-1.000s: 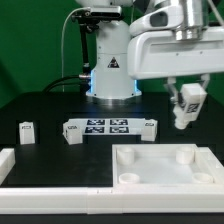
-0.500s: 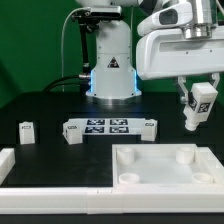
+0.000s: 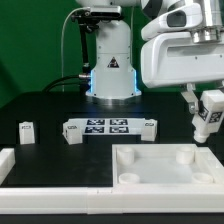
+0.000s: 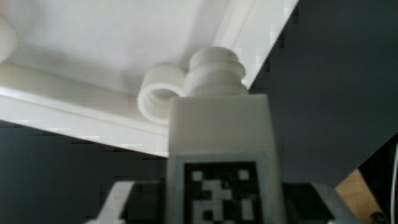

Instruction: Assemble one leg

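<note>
I've got the leg clamped in the hand, up in the air over the tray's far corner on the exterior view's right. It hangs tilted, I judge to line its end up with a round socket. It's a small white block with its black-and-white tag facing the wrist camera. A spare leg sits on the desk, well apart from the tray.

Robotics lab, bench test rig.
- White robot arm pedestal at back, warning triangle sticker on front, blue glow at its foot.
- Cable hanging beside pedestal.
- Plain green backdrop; matte black desk.
- Marker board flat on desk, row of black-and-white square tags.
- Same kind of tag on leg.
- White border strip along desk's near edge.
</note>
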